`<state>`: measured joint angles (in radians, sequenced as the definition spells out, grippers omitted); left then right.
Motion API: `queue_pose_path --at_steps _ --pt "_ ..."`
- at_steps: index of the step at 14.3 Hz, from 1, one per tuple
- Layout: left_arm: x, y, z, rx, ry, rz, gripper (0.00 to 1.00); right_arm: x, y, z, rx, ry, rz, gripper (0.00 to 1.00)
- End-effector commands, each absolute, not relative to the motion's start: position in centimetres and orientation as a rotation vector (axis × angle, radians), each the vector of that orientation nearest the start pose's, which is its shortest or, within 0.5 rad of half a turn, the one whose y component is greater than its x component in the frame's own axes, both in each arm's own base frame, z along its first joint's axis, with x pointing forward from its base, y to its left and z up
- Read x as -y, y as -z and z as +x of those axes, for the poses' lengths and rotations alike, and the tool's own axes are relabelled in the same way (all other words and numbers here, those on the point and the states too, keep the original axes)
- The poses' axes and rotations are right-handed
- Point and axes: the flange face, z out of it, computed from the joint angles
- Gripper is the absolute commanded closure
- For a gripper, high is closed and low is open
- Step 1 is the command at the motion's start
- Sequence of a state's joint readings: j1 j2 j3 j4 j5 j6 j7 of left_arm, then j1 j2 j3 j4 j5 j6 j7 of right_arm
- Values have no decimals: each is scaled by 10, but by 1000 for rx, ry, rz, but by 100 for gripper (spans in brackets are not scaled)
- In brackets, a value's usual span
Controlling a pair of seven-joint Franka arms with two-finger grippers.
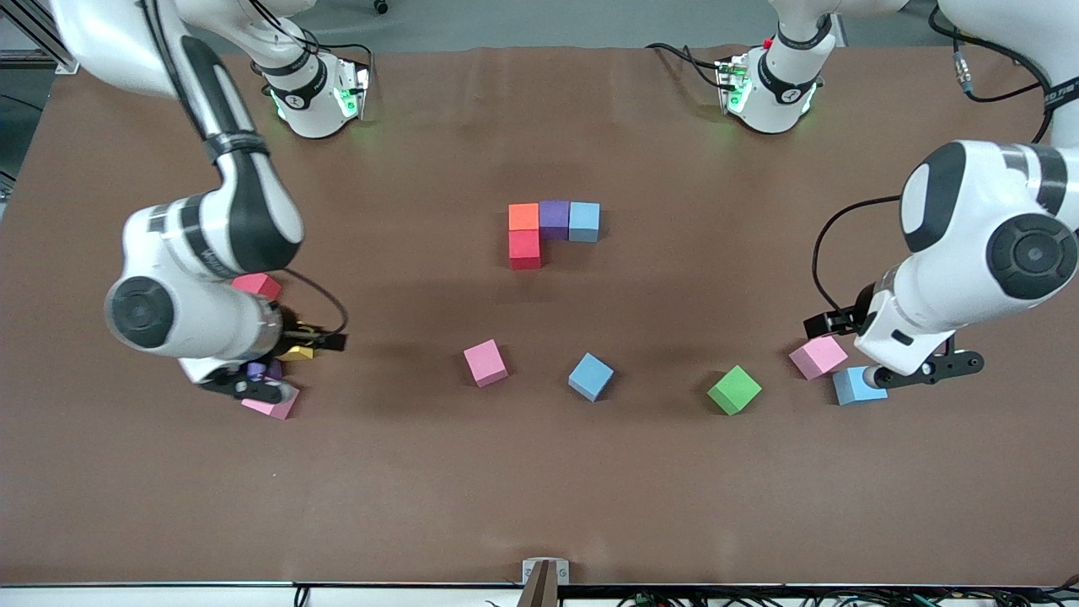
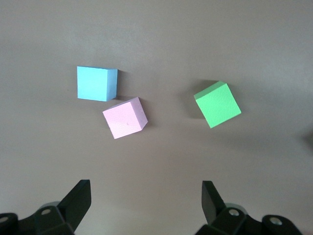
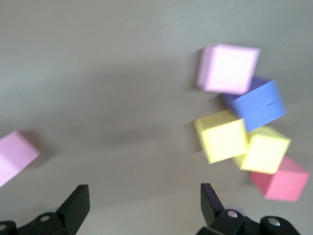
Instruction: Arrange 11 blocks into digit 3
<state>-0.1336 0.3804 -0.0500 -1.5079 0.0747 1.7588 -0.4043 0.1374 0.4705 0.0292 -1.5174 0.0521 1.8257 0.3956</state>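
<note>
An orange (image 1: 523,216), a purple (image 1: 554,217) and a blue block (image 1: 584,221) touch in a row at mid-table. A red block (image 1: 525,249) touches the orange one on the side nearer the camera. A pink (image 1: 485,362), a blue (image 1: 590,376) and a green block (image 1: 733,389) lie loose, nearer the camera. My left gripper (image 1: 881,375) is open and empty over a pink (image 1: 818,357) and a blue block (image 1: 856,385). Its wrist view shows its fingers (image 2: 78,200) apart, with blue (image 2: 96,83), pink (image 2: 124,117) and green (image 2: 217,104) blocks. My right gripper (image 1: 253,381) is open and empty.
Under the right gripper lies a cluster: a pink (image 1: 271,406), two yellow (image 1: 297,352), a purple-blue (image 1: 265,369) and a red-pink block (image 1: 257,285). The right wrist view shows pink (image 3: 229,68), blue (image 3: 257,105), two yellow (image 3: 221,136) and red-pink (image 3: 282,180) blocks.
</note>
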Motion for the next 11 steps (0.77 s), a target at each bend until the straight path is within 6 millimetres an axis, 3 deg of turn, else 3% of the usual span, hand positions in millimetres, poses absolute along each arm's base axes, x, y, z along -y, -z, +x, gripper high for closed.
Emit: queue_pose_path --at_steps 1,4,6,11 --pt "121 -405 661 400 -115 -3057 0 -79 -366 671 -421 -180 -3147 0" --pt "128 -376 666 541 -145 -3054 0 -44 -334 688 -454 -88 -3166 0" --pt "132 -366 670 588 -139 -3056 0 -41 -311 695 -453 -55 -3166 0" --pt "205 -343 662 768 -108 -3038 0 -24 -259 705 -454 9 -3176 0"
